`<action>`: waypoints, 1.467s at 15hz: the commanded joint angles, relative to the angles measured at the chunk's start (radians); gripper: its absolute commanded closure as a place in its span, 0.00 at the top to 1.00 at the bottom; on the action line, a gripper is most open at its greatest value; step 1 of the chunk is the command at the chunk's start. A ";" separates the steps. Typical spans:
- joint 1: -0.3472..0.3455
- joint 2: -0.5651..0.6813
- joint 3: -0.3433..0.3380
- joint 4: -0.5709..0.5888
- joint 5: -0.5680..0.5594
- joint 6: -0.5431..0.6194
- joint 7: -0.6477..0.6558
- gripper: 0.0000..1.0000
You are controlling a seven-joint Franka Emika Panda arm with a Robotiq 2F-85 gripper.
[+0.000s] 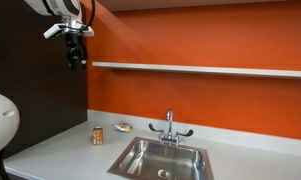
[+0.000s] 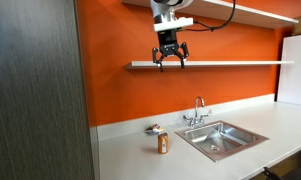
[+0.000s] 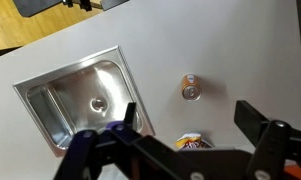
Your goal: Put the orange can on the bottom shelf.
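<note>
Hanging high over the countertop (image 1: 60,150), the gripper (image 2: 171,63) has its fingers spread wide with nothing between them. In both exterior views it sits at about the height of the bottom shelf (image 1: 200,69), in front of the orange wall (image 1: 210,40) in one and a dark panel in the other. The orange can (image 1: 97,135) stands upright on the countertop, well below the gripper and beside the sink (image 1: 165,158). A small flat object (image 1: 123,126) lies near it, closer to the wall, and the faucet (image 1: 170,125) rises behind the basin.

Only an exterior view shows an upper shelf (image 2: 250,12) above the gripper and a dark panel (image 2: 35,90) at the counter's end. The wrist view looks straight down: the can's pale round top (image 3: 190,90) shows between the two dark fingers (image 3: 130,118), apart from the sink's rim (image 3: 122,75). The drain (image 3: 97,102) is visible in this view. A small printed orange-and-white item (image 3: 193,143) shows at the lower edge, partly hidden by the gripper.
</note>
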 commanded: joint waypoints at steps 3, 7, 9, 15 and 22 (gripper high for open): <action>0.062 0.004 -0.063 -0.023 -0.004 0.015 -0.095 1.00; 0.081 -0.026 -0.091 -0.088 0.000 0.072 -0.212 1.00; 0.088 -0.035 -0.104 -0.120 0.010 0.101 -0.266 1.00; 0.096 -0.053 -0.124 -0.233 0.029 0.187 -0.297 1.00; 0.101 -0.058 -0.127 -0.350 0.067 0.258 -0.288 1.00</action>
